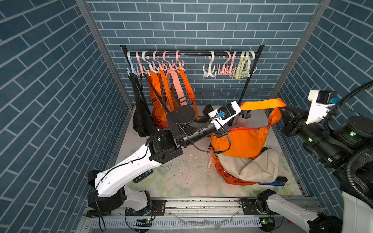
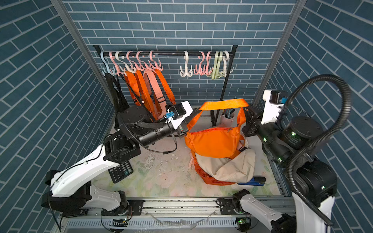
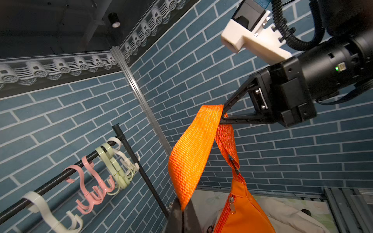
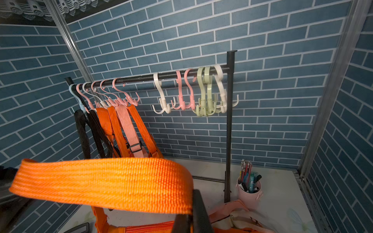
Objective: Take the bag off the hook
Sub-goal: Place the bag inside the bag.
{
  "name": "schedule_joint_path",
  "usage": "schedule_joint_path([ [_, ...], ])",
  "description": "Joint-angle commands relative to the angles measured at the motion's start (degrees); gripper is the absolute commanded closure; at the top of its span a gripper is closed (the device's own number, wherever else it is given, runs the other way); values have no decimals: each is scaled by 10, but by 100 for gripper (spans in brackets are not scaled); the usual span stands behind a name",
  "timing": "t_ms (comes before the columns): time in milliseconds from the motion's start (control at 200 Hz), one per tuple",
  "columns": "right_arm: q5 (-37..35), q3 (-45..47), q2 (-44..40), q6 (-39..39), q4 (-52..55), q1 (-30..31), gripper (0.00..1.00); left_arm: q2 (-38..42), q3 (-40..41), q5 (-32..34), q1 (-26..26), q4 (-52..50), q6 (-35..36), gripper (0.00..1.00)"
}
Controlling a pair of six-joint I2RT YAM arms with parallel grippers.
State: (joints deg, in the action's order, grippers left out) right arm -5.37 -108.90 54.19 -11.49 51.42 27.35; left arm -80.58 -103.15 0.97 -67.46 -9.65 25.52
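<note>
Nearest us, at the desk's (image 1: 181, 177) front edge, the left arm (image 1: 129, 171) climbs from its base at the front-left corner. Its white link slants up toward the middle and it bends at the elbow. Its black forearm reaches right and rearward, with the wrist camera on top. The right arm (image 1: 327, 139) comes in over the right edge, its forearm pointing left.

The left gripper (image 3: 182, 209) is closed on the strap (image 1: 262, 105), pinching the webbing between its fingertips. The right gripper (image 3: 223, 115) is closed too, nipping the same strap at its tips. The strap runs taut and nearly level between them.

The orange bag (image 1: 240, 141) hangs below that strap, clear of every hook, over the right half of the desk. Its bottom meets a beige bag (image 1: 256, 167) lying there; we cannot tell whether it rests on it.

Behind, along the rear edge, the rail (image 1: 191, 53) carries a white hook (image 1: 209, 68) with nothing on it. More bags (image 1: 161, 90) hang at the rail's left end.
</note>
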Motion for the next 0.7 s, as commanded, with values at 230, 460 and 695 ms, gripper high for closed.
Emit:
schedule_joint_path([
  [230, -81, -42, -42, 17, 85, 1, 100, -7, -31, 39, -57, 1, 16, 100],
  [460, -150, 21, -76, 27, 99, 1, 100, -13, 16, 48, -48, 23, -39, 100],
  [695, -265, 175, -95, 39, 56, 1, 100, -51, 69, 17, 8, 58, -123, 100],
])
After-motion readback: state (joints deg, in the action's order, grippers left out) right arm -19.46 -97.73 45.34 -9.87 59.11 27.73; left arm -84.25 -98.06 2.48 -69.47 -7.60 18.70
